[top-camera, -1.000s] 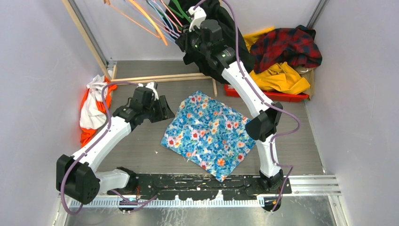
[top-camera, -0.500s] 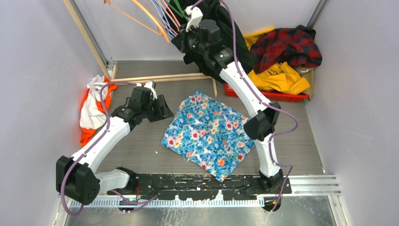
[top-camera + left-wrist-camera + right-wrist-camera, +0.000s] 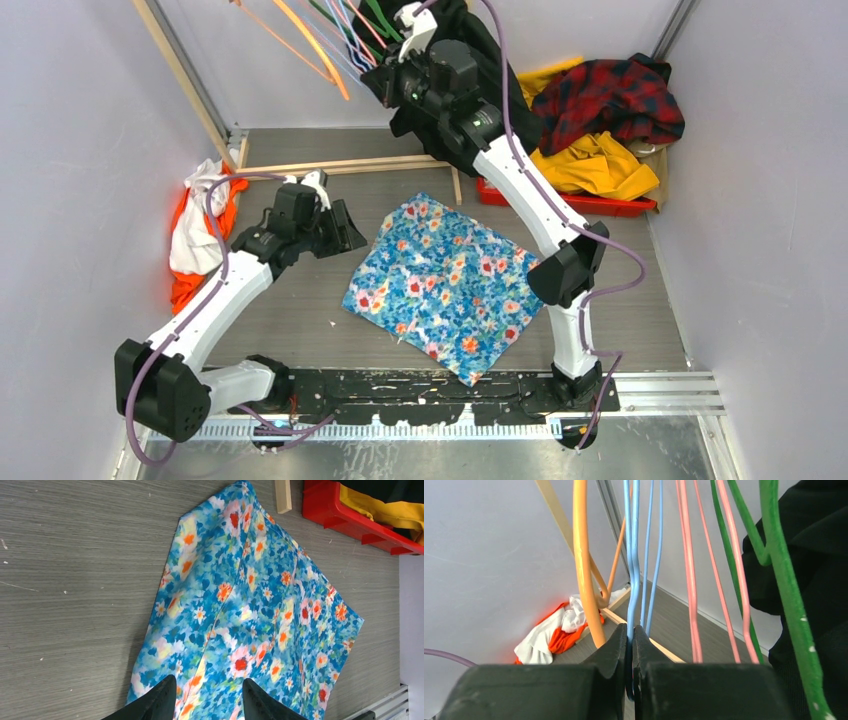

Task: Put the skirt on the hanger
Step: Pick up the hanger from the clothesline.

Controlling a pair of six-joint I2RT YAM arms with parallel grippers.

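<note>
Left claw (image 3: 207,692) released over the skirt (image 3: 440,285); right claw (image 3: 630,632) clenched on a light-blue hanger (image 3: 633,590)
An orange-and-white heap (image 3: 195,240) lies far left on the counter (image 3: 300,300). The left claw hovers at the skirt's left edge, fingers apart, nothing between them. The skirt lies flat mid-counter, its right corner hidden by the right arm's elbow. At the back, the right claw pinches the hanger's thin wire among orange, pink and green ones, their hooks cut off by the frame. A red tray (image 3: 600,205) of clothes sits right
</note>
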